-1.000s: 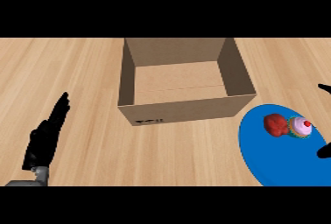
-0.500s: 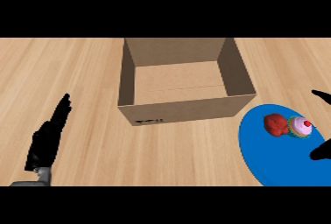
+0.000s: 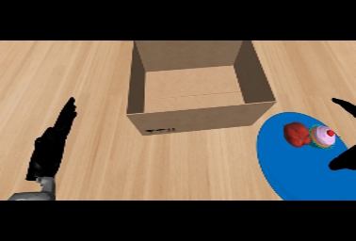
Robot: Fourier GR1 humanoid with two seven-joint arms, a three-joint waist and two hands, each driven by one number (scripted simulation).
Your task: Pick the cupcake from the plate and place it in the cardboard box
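Right hand [image 3: 345,160] nearer cupcake [image 3: 324,136], spread apart, left hand [image 3: 50,146] straight.

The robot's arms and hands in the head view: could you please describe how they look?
The left hand is plain black, long and slim, joined to a short stretch of grey forearm at the lower edge. The right hand is also black, mostly cut off by the edge. No cables, markings or sleeves show.

Bright, even light; the cardboard box [image 3: 198,92] has darker shaded inner side walls, with no glare or blur
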